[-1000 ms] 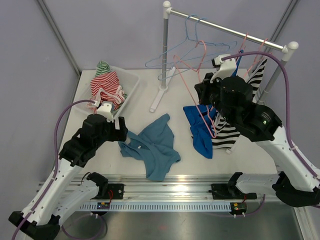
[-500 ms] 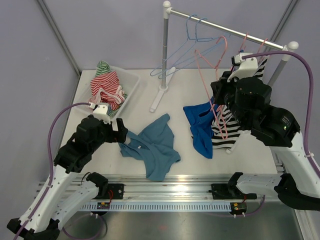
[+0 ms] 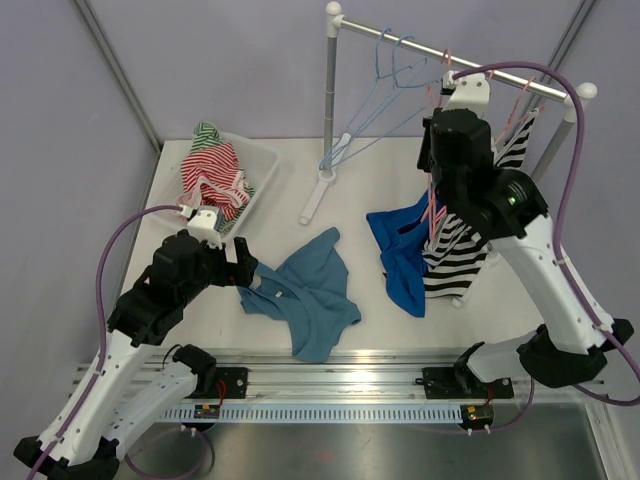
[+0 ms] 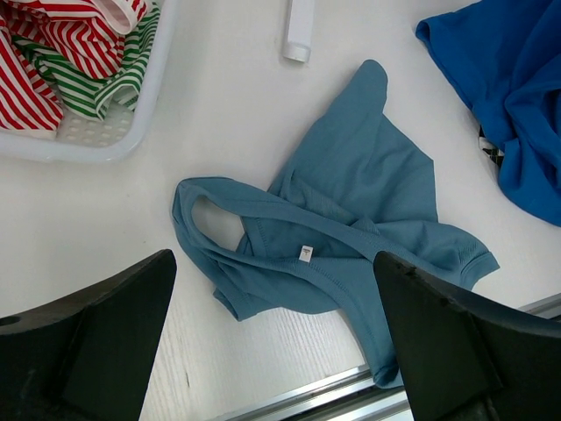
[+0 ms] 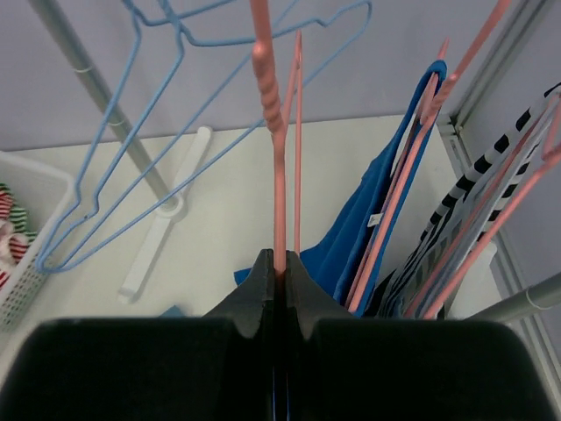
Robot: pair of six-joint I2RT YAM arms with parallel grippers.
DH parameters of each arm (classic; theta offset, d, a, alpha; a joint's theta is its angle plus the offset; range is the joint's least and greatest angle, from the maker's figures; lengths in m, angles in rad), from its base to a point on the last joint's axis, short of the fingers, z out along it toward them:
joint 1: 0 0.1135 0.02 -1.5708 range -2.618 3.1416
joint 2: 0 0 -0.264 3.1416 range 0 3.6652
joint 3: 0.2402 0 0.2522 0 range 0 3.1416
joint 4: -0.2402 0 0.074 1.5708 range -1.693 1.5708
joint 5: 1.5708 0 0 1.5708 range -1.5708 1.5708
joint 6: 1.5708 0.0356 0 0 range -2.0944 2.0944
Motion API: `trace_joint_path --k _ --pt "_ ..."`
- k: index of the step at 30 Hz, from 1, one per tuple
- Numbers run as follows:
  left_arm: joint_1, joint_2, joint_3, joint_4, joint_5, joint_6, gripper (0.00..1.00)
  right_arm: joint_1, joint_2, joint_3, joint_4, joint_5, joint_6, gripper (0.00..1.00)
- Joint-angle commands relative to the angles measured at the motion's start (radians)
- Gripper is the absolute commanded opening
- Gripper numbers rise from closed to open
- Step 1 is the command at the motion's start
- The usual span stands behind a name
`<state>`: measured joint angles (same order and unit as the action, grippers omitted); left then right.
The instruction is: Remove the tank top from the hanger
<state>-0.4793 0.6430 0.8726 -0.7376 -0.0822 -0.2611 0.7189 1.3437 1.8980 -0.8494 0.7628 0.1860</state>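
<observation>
Tank top (image 4: 342, 228) of dusty-blue knit lies crumpled on the white table (image 3: 380, 320), off any hanger, directly under the left gripper (image 4: 273, 263), whose jaws stand wide apart and empty. That arm is much the nearer. The right gripper (image 5: 279, 263), up by the metal rail (image 3: 360, 27), is clamped on a pink plastic hanger (image 5: 273, 132).

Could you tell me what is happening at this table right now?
The right pincer is shut on a bare pink hanger, holding it up by the rail. The teal tank top lies crumpled on the table, off the hanger, with the left pincer open above it.
</observation>
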Motion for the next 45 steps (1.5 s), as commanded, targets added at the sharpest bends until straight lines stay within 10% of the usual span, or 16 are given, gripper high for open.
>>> trace_joint_path --k 1,41,45 --pt "0.004 -0.011 -0.012 0.053 0.018 0.003 0.99 -0.082 0.061 0.043 0.067 -0.053 -0.022 0.0" --pt "0.004 0.086 0.043 0.007 -0.054 -0.081 0.99 -0.257 0.451 0.202 0.259 -0.411 0.055 0.0" --pt "-0.007 0.124 0.036 0.058 0.008 -0.191 0.99 -0.256 0.388 0.171 0.263 -0.415 0.041 0.23"
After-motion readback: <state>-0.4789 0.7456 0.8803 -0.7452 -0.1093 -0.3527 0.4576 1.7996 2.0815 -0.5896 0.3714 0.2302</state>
